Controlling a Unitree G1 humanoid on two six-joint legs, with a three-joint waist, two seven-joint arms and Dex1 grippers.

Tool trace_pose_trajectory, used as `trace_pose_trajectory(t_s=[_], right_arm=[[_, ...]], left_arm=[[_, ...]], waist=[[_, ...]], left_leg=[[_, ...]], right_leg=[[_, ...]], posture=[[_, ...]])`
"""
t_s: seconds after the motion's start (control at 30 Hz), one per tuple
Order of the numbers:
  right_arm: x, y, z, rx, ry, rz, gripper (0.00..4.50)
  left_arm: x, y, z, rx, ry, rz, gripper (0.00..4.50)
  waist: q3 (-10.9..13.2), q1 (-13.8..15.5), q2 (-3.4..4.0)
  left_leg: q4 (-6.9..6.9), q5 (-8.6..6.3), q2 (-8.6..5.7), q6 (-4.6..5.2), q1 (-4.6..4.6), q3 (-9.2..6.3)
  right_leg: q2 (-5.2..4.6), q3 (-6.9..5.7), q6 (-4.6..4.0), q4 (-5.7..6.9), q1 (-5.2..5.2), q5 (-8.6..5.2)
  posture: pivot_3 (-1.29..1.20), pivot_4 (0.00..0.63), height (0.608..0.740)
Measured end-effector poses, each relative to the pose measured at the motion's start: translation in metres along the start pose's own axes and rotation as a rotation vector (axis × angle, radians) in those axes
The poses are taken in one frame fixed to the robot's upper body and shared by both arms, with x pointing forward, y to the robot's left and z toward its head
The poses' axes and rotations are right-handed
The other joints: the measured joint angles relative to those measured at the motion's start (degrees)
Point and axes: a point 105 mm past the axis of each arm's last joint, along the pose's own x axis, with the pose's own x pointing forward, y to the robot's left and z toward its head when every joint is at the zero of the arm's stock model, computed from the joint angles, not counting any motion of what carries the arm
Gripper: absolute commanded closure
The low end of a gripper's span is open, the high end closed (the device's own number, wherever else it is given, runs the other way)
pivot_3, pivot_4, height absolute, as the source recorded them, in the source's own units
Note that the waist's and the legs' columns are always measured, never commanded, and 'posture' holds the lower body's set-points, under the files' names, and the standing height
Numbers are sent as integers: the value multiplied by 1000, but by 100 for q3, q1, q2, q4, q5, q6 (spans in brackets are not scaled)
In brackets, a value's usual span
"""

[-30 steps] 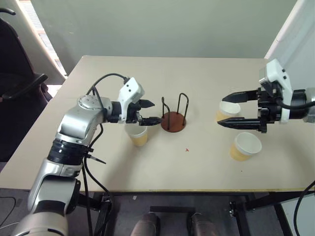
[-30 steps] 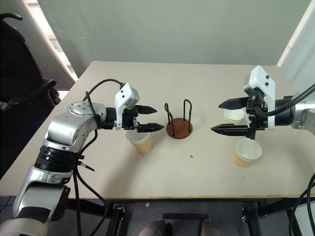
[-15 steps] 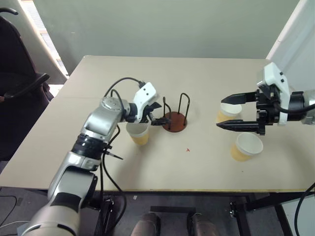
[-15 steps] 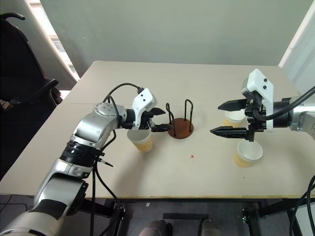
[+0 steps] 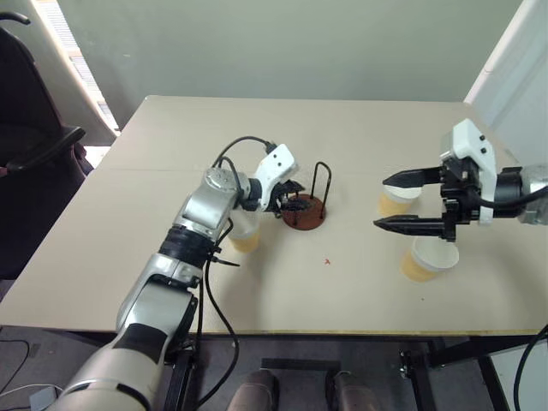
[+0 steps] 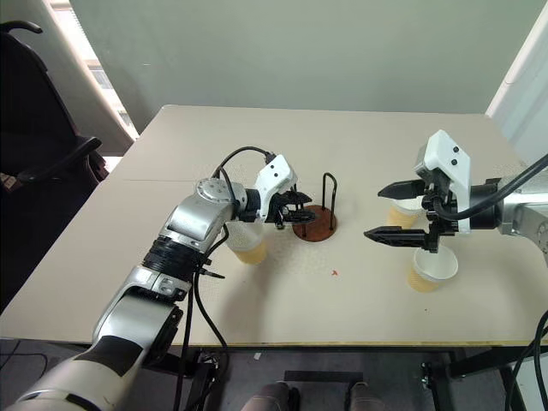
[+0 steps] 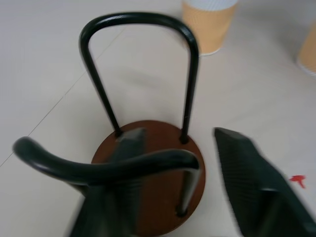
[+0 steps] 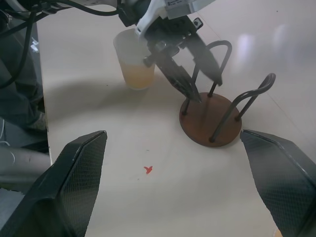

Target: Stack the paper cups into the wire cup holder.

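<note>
Left eye view: the left tool [image 5: 291, 194] reaches over the wire cup holder [image 5: 303, 211], fingers straddling its near loop; a grip cannot be told. One paper cup [image 5: 243, 235] stands just behind that tool on the bench [image 5: 128, 223].

Right eye view: the right tool [image 6: 392, 211] hangs wide open and empty, a second cup [image 6: 406, 205] just beyond it and a third cup [image 6: 431, 268] just below.

Left wrist view: the holder's wire looks stiff, its base light, so it may slide.

Right wrist view: the cups look light and crushable; best pinched gently at the rolled rim.
</note>
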Motion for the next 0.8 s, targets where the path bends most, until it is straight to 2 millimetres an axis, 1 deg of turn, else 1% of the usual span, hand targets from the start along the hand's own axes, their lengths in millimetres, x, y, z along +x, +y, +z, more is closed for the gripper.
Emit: trace_pose_trajectory(t_s=[0.03, 0.07, 0.13, 0.17, 0.23, 0.27, 0.33, 0.43, 0.67, 0.8], right_arm=[[0, 1, -1, 2, 2, 2, 0], [-1, 1, -2, 3, 9, 2, 0], [-5, 2, -6, 7, 30, -8, 0], [-10, 2, -9, 11, 51, -20, 0], [-18, 3, -15, 21, 83, -31, 0], [-23, 3, -16, 25, 93, -38, 0], [-28, 4, -12, 19, 89, -46, 0], [-29, 6, -8, 8, 76, -44, 0], [-34, 8, -3, -1, 75, -64, 0], [-36, 8, -3, 8, 70, -70, 0]], left_arm=[[-2, -2, 4, 12, -11, -16, 3261], [-4, -4, 8, 23, -19, -31, 3692], [-9, -8, 14, 47, -35, -57, 4389], [-12, -11, 17, 58, -44, -74, 4452], [-16, -17, 18, 65, -55, -106, 4452], [-18, -24, 19, 66, -64, -139, 4452], [-19, -36, 19, 67, -77, -198, 4452], [-18, -56, 23, 87, -90, -292, 4452], [-14, -67, 25, 91, -95, -346, 4452], [-8, -81, 14, 64, -81, -400, 4452]], waist=[[0, 0, 0], [0, 1, 0], [0, 7, 0], [0, 16, 0], [0, 23, 0], [0, 25, 0], [0, 23, 0], [0, 24, 0], [0, 23, 0], [0, 20, 0]], left_leg=[[0, 1, 0, 1, -1, 0], [0, 1, 0, 2, -3, 0], [1, 3, 0, 5, -9, 0], [1, 4, -1, 8, -12, 0], [3, 4, -1, 8, -14, 1], [3, 4, -1, 8, -15, 3], [3, 4, -1, 9, -14, 5], [7, 5, -1, 10, -13, 3], [14, 8, -2, 15, -11, 4], [15, 8, -2, 16, -11, 6]], right_leg=[[0, 0, 1, 0, 0, -1], [0, 0, 2, 0, -1, -1], [0, 0, 4, -1, -3, -3], [0, 0, 7, -2, -2, -5], [-1, 1, 9, -4, -2, -6], [-1, 1, 11, -5, -2, -7], [-2, 1, 13, -4, -3, -9], [-2, 1, 15, 2, -2, -10], [-4, 2, 17, 8, 2, -8], [-5, 3, 20, 7, 2, -7]], posture=[[0, 150, 740], [0, 150, 740], [0, 150, 740], [0, 150, 740], [0, 150, 740], [0, 150, 740], [0, 150, 740], [0, 150, 740], [0, 150, 740], [0, 150, 740]])
